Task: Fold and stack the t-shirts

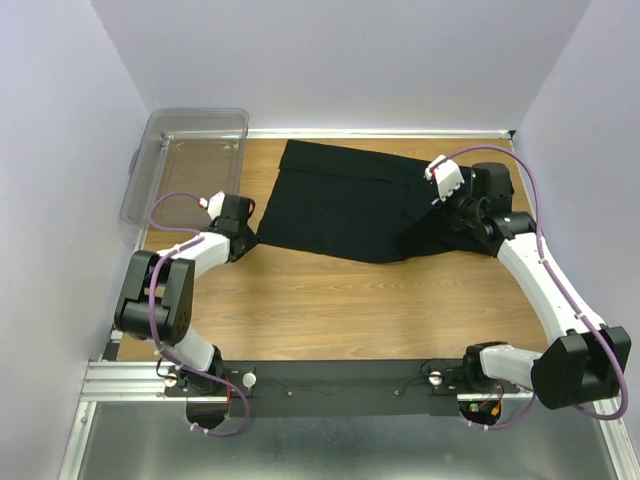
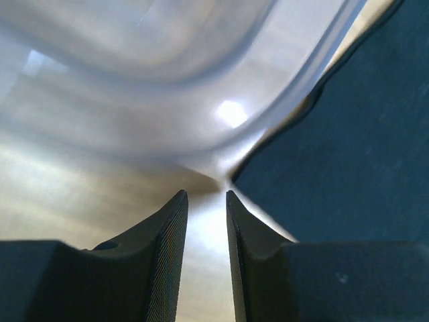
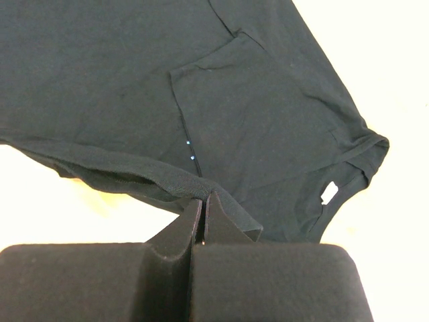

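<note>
A single black t-shirt (image 1: 345,200) lies spread across the far half of the wooden table (image 1: 330,300). My right gripper (image 1: 448,205) is at its right side, shut on a fold of the shirt's hem (image 3: 167,180), which lifts off the table at the fingertips (image 3: 204,198). The shirt's white neck tag (image 3: 329,193) shows to the right of that grip. By the shirt's near left corner, my left gripper (image 1: 238,225) sits low over the table. Its fingers (image 2: 175,221) stand a little apart with only bare wood between them. The shirt's edge (image 2: 348,134) lies just to their right.
A clear plastic bin (image 1: 190,160) stands at the far left corner, and its rounded wall (image 2: 167,74) looms close ahead of the left fingers. Lilac walls enclose the table on three sides. A metal rail (image 1: 130,380) runs along the near edge by the arm bases.
</note>
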Motion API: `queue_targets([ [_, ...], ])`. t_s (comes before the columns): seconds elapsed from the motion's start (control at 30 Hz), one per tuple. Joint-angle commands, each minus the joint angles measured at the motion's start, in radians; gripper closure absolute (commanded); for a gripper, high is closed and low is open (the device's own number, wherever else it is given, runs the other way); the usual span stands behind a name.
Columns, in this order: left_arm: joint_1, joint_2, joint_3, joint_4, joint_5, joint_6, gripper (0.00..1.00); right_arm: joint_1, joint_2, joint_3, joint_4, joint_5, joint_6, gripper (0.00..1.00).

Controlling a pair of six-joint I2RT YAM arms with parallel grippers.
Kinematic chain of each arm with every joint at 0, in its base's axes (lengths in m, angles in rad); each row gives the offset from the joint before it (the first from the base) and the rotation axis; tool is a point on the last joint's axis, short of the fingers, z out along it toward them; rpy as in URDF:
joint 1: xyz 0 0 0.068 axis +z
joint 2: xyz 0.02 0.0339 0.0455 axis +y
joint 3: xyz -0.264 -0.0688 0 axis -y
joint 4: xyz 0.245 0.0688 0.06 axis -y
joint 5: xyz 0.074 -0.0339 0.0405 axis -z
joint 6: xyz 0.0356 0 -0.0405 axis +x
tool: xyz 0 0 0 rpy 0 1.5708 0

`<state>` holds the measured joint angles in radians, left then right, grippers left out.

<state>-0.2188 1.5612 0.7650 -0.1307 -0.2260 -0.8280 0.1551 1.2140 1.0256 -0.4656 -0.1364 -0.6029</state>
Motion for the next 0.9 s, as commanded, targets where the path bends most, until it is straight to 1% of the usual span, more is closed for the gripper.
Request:
queue_targets([
  [0.0,0.013,0.08,0.06,0.043,0.031,0.033,0.62,-0.008,-0.034,-0.021,-0.015,-0.032,0.0,0.99],
  [0.1,0.013,0.126,0.112,0.04,0.051,0.055,0.62,-0.009,-0.042,-0.025,-0.015,-0.029,-0.003,1.0],
  [0.33,0.013,0.129,0.1,0.074,0.1,0.122,0.62,-0.011,-0.036,-0.03,-0.015,-0.034,-0.006,1.0],
  [0.43,0.015,0.137,0.102,0.057,0.109,0.136,0.64,-0.011,-0.031,-0.022,-0.013,-0.038,-0.003,0.99],
  [0.53,0.016,0.113,0.086,0.069,0.122,0.142,0.72,-0.011,-0.033,-0.015,-0.016,-0.04,0.0,0.99],
  [0.57,0.016,0.106,0.083,0.071,0.128,0.144,0.84,-0.011,-0.033,-0.013,-0.016,-0.039,0.0,0.99],
  [0.63,0.016,0.085,0.079,0.075,0.128,0.144,1.0,-0.011,-0.033,-0.012,-0.016,-0.042,0.0,0.99],
  [0.87,0.016,-0.015,0.071,0.075,0.114,0.164,1.0,-0.012,-0.041,-0.012,-0.018,-0.04,0.0,0.99],
])
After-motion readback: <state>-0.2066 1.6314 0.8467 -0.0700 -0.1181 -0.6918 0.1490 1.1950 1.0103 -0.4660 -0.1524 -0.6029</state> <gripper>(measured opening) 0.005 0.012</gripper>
